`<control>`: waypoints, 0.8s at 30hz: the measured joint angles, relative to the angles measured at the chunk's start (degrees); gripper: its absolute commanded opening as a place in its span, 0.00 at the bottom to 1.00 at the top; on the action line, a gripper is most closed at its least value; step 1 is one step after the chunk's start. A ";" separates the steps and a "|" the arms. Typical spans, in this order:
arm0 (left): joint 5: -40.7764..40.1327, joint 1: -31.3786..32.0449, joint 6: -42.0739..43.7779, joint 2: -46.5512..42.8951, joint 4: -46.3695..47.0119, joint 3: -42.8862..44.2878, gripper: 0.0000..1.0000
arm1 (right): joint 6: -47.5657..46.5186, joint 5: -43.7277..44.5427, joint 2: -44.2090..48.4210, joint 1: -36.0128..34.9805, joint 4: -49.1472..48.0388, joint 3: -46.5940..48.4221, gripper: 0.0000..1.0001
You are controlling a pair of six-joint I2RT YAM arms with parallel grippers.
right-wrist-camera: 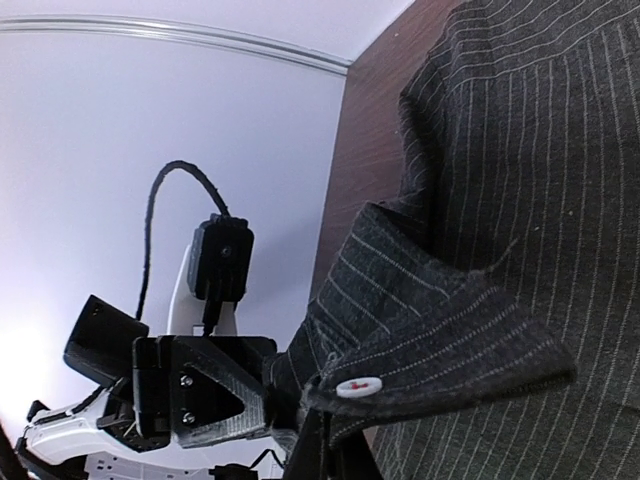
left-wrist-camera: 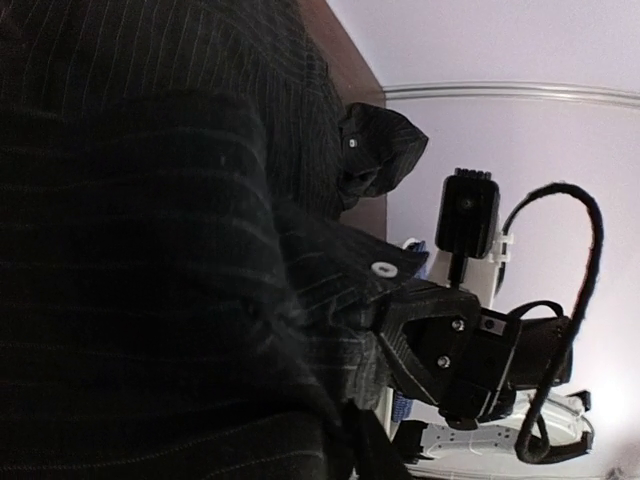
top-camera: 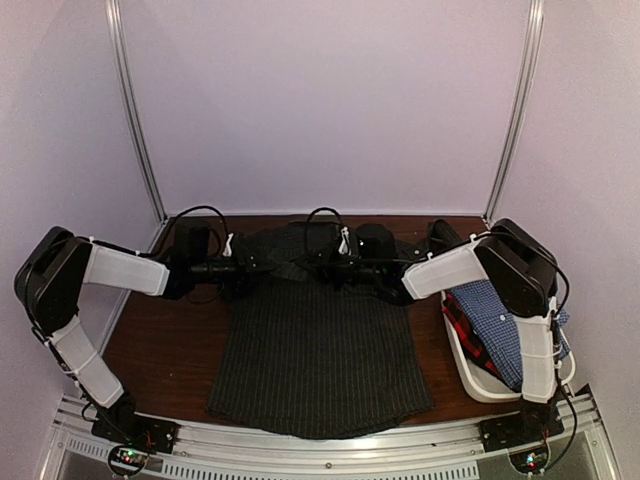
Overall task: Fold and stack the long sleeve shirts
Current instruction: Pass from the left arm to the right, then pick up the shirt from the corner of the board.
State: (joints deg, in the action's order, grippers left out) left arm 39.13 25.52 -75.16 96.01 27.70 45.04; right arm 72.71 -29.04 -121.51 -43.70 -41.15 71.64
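Note:
The black pinstriped long sleeve shirt (top-camera: 320,350) lies spread on the brown table (top-camera: 165,330), its hem toward the near edge. Both grippers meet at its far collar edge. My left gripper (top-camera: 262,266) is opening around a raised fold of the collar, and the right wrist view shows cloth running into its tips (right-wrist-camera: 262,395). My right gripper (top-camera: 322,264) is shut on the same fold beside a white button (right-wrist-camera: 358,386); its closed fingers (right-wrist-camera: 325,455) sit under the cloth. The blue-white check shirt (top-camera: 505,315) and the red-and-dark shirt (top-camera: 465,325) lie in the tub.
A white plastic tub (top-camera: 480,385) stands at the right edge of the table beside the right arm's base. Pale walls with metal corner posts close in the back and sides. Bare table shows left of the black shirt.

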 measured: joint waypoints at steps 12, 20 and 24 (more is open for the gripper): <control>-6.93 2.97 16.50 -7.28 -26.53 3.76 0.47 | -29.42 10.19 3.91 3.85 33.59 15.67 0.00; -19.85 9.29 19.56 -16.15 -41.83 -2.71 0.43 | -42.75 17.46 8.59 8.81 47.19 19.21 0.00; -26.88 12.15 19.32 -20.48 -50.18 -5.29 0.42 | -46.95 20.02 10.67 10.49 51.30 19.23 0.00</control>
State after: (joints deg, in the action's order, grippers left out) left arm 12.25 37.67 -55.83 75.53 -22.48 39.75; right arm 25.76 -9.02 -110.85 -33.21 10.15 90.87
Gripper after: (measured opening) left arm 0.433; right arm 0.013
